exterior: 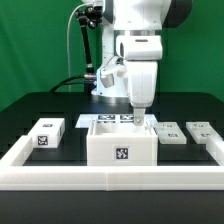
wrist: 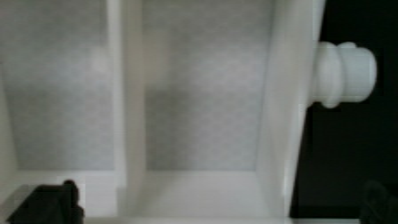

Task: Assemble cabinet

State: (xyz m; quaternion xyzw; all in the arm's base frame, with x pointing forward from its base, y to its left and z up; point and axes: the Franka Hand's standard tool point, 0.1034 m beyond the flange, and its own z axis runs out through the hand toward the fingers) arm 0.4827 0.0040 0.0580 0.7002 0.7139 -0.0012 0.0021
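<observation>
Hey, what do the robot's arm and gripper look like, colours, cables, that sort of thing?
The robot arm is glossy white, with chunky rounded links and a dark grey band at one joint. Its blocky white two-finger gripper tapers to pale fingers; the wrist view shows black fingertips. A thin white cable loops beside the arm. No markings are legible.

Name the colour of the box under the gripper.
The box is white; clearest in the exterior view.
</observation>
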